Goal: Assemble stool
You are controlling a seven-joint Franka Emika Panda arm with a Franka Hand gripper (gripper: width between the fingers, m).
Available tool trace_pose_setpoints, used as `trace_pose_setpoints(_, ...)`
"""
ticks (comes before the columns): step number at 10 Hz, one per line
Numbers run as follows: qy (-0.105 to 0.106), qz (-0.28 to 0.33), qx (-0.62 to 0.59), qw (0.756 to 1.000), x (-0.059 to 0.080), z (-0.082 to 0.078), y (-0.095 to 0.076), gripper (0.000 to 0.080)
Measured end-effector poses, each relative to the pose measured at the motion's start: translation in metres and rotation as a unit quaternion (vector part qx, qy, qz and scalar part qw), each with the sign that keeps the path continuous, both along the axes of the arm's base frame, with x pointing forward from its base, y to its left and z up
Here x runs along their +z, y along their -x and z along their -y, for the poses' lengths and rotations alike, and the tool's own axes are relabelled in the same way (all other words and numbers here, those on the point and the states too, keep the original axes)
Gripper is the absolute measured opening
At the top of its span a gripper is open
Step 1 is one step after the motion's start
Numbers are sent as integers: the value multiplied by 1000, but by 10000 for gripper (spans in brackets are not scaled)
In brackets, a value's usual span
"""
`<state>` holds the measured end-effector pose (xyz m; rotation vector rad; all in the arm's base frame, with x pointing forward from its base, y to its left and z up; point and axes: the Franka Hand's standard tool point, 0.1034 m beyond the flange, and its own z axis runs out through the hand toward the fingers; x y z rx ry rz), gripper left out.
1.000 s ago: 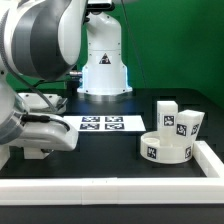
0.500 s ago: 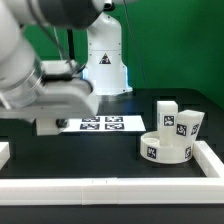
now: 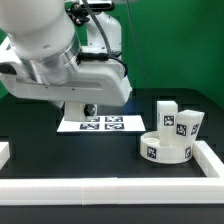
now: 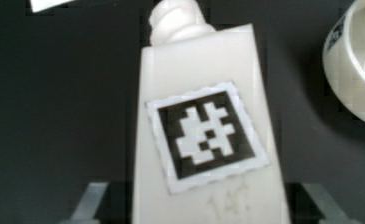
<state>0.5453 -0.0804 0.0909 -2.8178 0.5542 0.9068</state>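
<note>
In the wrist view a white blocky stool leg [image 4: 200, 110] with a black-and-white tag fills the middle. My gripper [image 4: 202, 205] is shut on it, one grey finger [image 4: 94, 200] against each side. In the exterior view the arm's large hand [image 3: 85, 85] hangs above the table's middle and the held leg shows below it. The round white seat [image 3: 165, 150] lies at the exterior view's right. Two more legs [image 3: 166, 114] [image 3: 188, 125] stand upright at its back. A curved white rim [image 4: 357, 70], like the seat's, shows beside the held leg.
The marker board [image 3: 103, 124] lies flat on the black table just under and behind the hand. White border rails run along the front [image 3: 110, 187] and the exterior view's right [image 3: 207, 152]. The robot's white base [image 3: 105, 40] stands at the back.
The arm has swung from the exterior view's left toward its right and now hangs over the marker board. The seat and the two standing legs have not moved.
</note>
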Motion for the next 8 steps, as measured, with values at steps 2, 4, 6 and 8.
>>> trace_pose_setpoints(2,23,65,1,998,-1,1,-16,327)
trace_pose_setpoints(4,39,108,-17,993,15,-9,-15,327)
trace_pose_setpoints(6,61,179,-30,981,30,-35,-2,327)
trace_pose_setpoints(8,86,257,-16,962,34,-48,-4,327)
